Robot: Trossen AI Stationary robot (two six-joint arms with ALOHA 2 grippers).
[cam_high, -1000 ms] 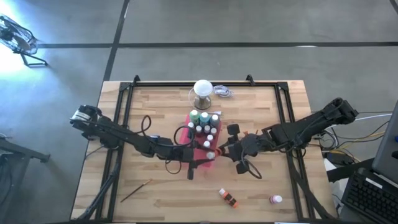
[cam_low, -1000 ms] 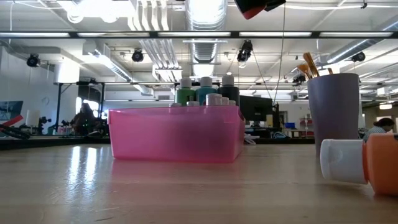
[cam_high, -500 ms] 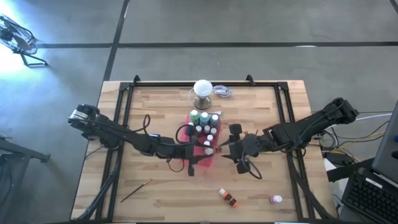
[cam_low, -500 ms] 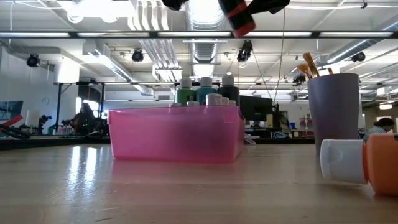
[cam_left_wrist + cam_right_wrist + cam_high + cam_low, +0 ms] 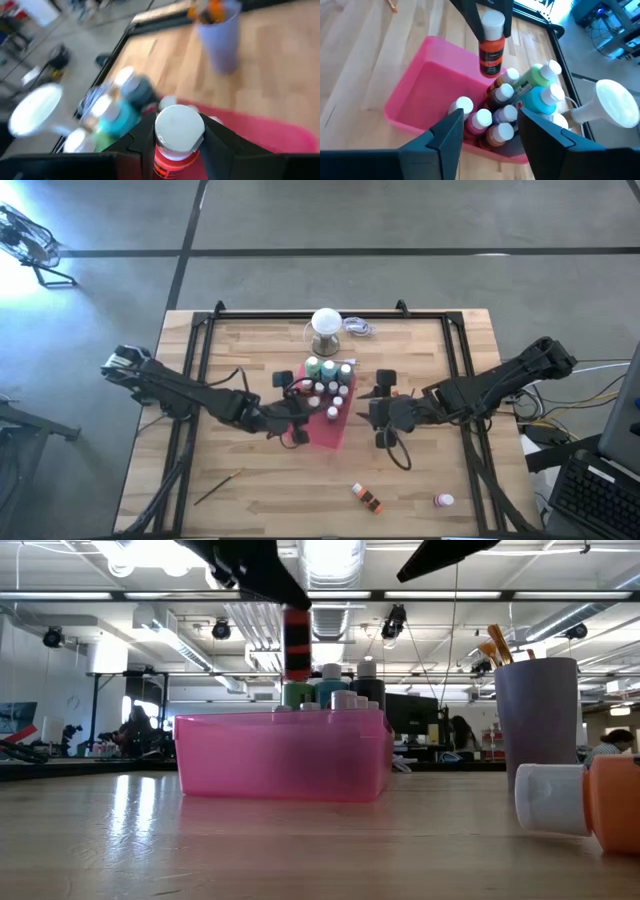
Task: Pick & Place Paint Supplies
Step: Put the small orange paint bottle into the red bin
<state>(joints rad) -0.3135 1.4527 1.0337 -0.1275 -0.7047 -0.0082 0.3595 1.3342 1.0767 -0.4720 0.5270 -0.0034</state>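
One red bottle point(image 5: 491, 51), label seemingly unreadable.

Pink bin point(image 5: 415, 90): near half is bare floor, room to come down there. Far half is packed with upright white-capped bottles point(image 5: 506, 112), caps close together, no gap between them. Left end effector point(image 5: 298, 418) hangs over the bin's left rim with a red bottle point(image 5: 491, 47) clamped upright, blocking that side from above. Right end effector point(image 5: 380, 412) sits just right of the bin, fingers apart, crowding the right side. White ball-topped stand point(image 5: 326, 326) closes off the far end. Purple cup point(image 5: 543, 720) with brushes stands right of the bin. Near table point(image 5: 270, 500) is mostly free: 1 brush point(image 5: 218, 487) left, 1 fallen bottle and 1 upright bottle right.
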